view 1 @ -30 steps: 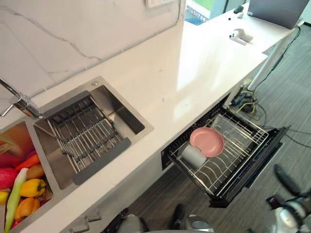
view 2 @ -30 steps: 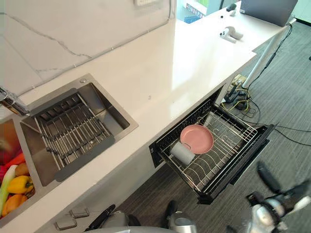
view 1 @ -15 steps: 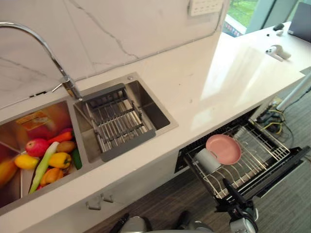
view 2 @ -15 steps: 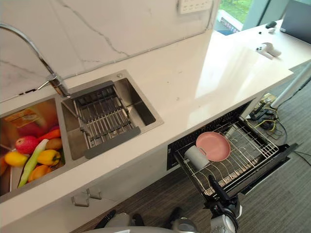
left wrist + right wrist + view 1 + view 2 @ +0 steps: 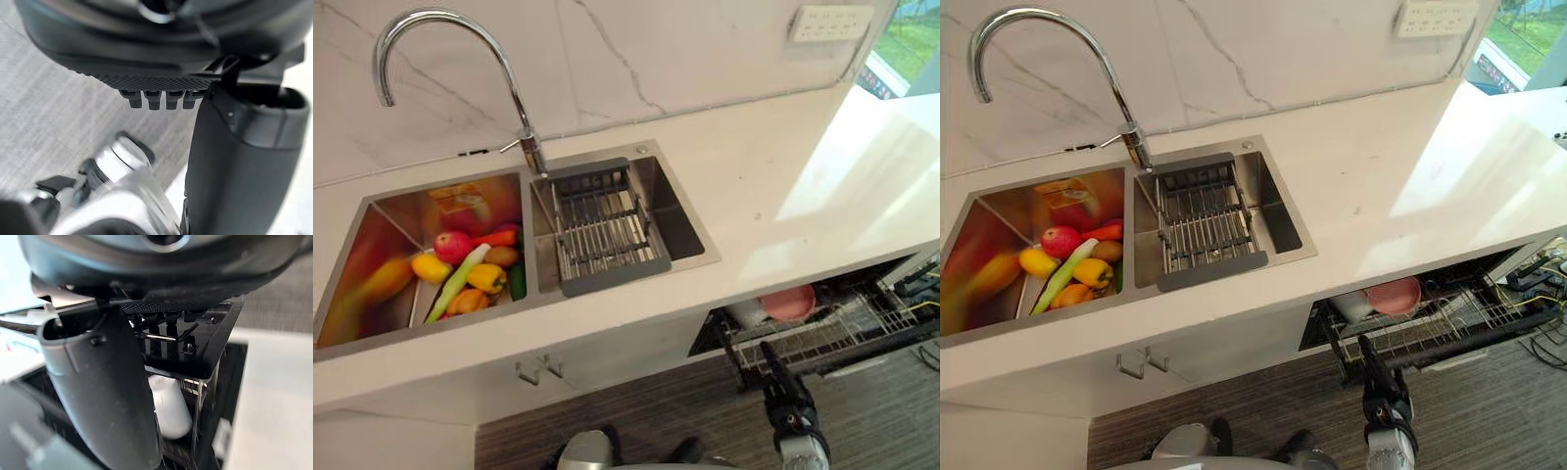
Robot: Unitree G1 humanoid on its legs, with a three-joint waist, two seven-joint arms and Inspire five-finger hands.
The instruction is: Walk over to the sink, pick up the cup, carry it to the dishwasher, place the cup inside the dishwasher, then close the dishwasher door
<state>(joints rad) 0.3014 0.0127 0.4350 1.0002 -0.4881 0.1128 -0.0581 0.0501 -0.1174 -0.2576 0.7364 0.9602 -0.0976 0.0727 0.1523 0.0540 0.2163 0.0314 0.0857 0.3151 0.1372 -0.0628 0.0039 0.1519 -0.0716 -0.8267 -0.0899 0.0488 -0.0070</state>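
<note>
**A:** Where is the cup?

**B:** The pale cup [image 5: 745,313] lies in the dishwasher rack [image 5: 847,328], just beside a pink plate [image 5: 790,302], below the white counter [image 5: 773,186]. The drawer stands pulled out.

**A:** And the hands?

**B:** The right hand [image 5: 786,397] hovers before the drawer, fingers straight and empty. The left hand [image 5: 146,44] hangs relaxed above the floor, holding nothing.

**A:** What is the step now?

**B:** Closing the door, I judge. Lay flat fingers on the drawer front and push squarely inward, slowly, so the crockery does not rattle.

**A:** Any writing?

**B:** None legible. A packet [image 5: 460,201] in the sink [image 5: 372,225] is too blurred to read.
</note>
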